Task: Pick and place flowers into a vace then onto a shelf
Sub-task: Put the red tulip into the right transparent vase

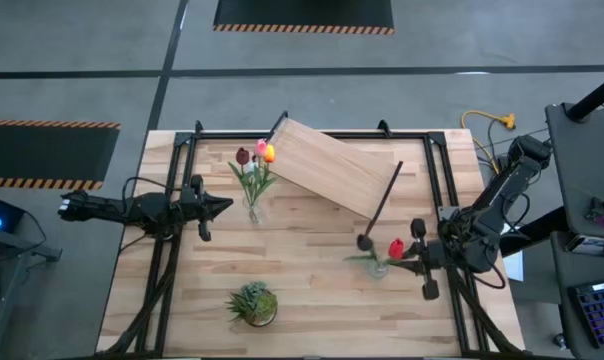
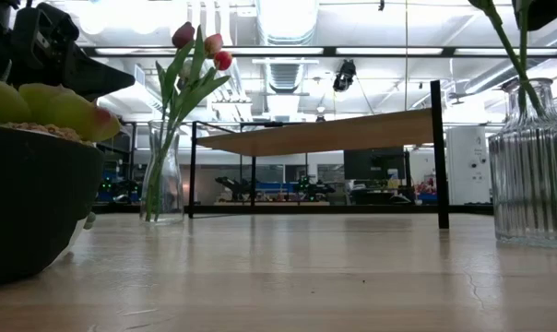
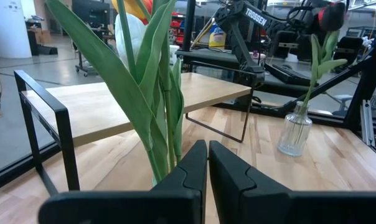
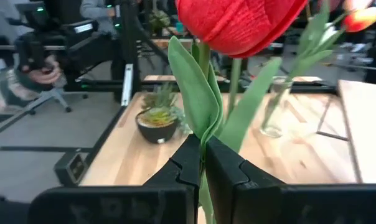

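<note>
A clear vase (image 1: pixel 253 210) near the shelf's left end holds tulips (image 1: pixel 254 165) with maroon, pink and yellow heads. My left gripper (image 1: pixel 225 205) is shut just left of it, and its stems (image 3: pixel 163 124) rise right in front of the fingers. A ribbed glass vase (image 1: pixel 378 266) stands toward the table's right, with a red tulip (image 1: pixel 395 248) and a dark maroon head (image 1: pixel 365 241) above it. My right gripper (image 1: pixel 414 252) is shut on the red tulip. The shelf (image 1: pixel 332 165), a light plank on black legs, sits askew at the table's far middle. My right gripper pinches the red tulip's stem and leaf (image 4: pixel 203 134) between its two fingers, a short way below the red head (image 4: pixel 238 18). The fingers come level from the table's right, across the stem. The tulip stands roughly upright, and a stem (image 2: pixel 518 55) runs down into the ribbed vase (image 2: pixel 534 175).
A small bushy potted plant (image 1: pixel 253 303) sits near the table's near edge, left of middle. Black frame rails (image 1: pixel 312 133) border the far edge and both sides. A seated person's hand (image 4: pixel 42 68) shows beyond the table in the right wrist view.
</note>
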{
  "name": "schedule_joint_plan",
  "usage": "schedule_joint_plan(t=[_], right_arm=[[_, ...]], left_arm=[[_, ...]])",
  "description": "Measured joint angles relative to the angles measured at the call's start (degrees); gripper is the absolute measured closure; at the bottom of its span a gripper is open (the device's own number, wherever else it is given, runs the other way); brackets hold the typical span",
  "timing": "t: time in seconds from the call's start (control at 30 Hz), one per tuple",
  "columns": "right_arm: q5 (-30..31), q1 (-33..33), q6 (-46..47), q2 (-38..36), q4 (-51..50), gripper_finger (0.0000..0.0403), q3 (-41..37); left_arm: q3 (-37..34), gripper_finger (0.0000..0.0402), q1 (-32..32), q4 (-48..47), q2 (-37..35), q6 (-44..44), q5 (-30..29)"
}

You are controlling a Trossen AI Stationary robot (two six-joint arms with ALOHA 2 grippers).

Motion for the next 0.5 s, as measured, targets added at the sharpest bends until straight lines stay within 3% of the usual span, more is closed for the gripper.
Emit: schedule_joint_plan(t=[0.2, 0.5], right_arm=[[-1.20, 0.00, 0.23, 0.06, 0.09, 0.0361, 0.00], [-3.59, 0.20, 2.39, -1.26, -4.70, 0.0271, 2.93]], left_arm=[[0.00, 0.0401, 0.00, 0.00, 0.00, 0.00, 0.01], [-0.02, 0.0401, 0.00, 0.01, 0.00, 0.00, 0.00]])
